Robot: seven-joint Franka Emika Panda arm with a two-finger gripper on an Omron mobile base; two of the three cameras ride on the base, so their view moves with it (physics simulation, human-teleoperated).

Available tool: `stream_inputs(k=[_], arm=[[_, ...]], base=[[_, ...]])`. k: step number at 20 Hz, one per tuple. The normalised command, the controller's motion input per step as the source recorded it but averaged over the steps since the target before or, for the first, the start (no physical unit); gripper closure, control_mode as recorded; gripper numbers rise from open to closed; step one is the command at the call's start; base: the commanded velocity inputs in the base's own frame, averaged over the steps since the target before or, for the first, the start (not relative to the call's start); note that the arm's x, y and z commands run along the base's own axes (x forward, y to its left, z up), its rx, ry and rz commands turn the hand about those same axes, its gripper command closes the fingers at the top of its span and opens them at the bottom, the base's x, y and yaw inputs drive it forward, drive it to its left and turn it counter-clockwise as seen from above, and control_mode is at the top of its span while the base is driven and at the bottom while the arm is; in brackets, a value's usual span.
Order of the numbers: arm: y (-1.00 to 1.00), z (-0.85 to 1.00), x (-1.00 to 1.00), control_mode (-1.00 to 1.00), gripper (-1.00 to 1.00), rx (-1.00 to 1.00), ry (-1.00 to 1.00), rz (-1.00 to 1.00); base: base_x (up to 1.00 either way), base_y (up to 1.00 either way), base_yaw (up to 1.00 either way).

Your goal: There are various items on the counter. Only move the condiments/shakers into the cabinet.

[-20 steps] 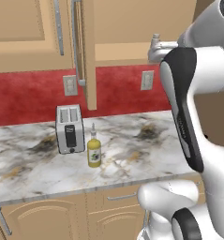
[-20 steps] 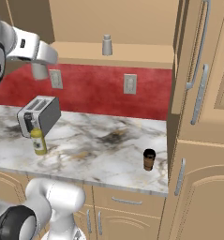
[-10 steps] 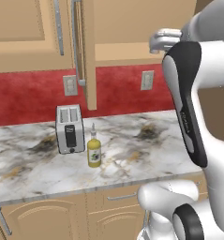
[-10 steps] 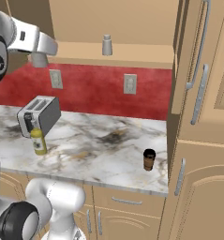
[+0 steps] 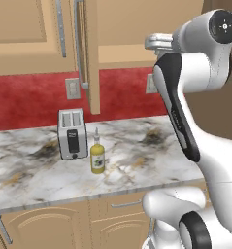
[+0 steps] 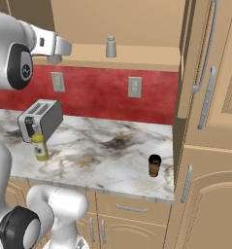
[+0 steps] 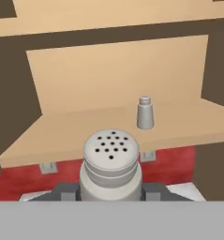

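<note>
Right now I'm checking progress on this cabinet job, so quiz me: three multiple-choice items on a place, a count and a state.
1. Where does the squeeze bottle stand?
A. on the cabinet shelf
B. on the counter beside the toaster
C. in the claw

2. How many shakers already stand on the shelf?
A. none
B. one
C. three

3. The claw is:
A. shut on a shaker
B. open and free
C. shut on the toaster

B: it stands by the toaster.
B: a lone grey shaker stands there.
A: the perforated top sits between its fingers.
</note>
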Motion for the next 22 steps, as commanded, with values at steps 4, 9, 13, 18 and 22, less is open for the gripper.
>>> stream_inputs(k=[4, 9, 13, 18, 22], arm=[[0.0, 0.0, 0.81, -1.0, 1.0, -0.03, 0.0, -0.01], [0.0, -0.11, 0.7, -1.0, 1.0, -0.07, 0.0, 0.0], [0.0, -0.13, 0.65, -1.0, 1.0, -0.01, 0.0, 0.0], [0.0, -0.1, 0.64, -1.0, 1.0, 0.0, 0.08, 0.0], [0.0, -0.23, 0.46, -1.0, 1.0, 0.0, 0.1, 0.0]], base=[[0.0, 0.0, 0.0], [0.0, 0.0, 0.0], [0.0, 0.0, 0.0], [0.0, 0.0, 0.0], [0.0, 0.0, 0.0]])
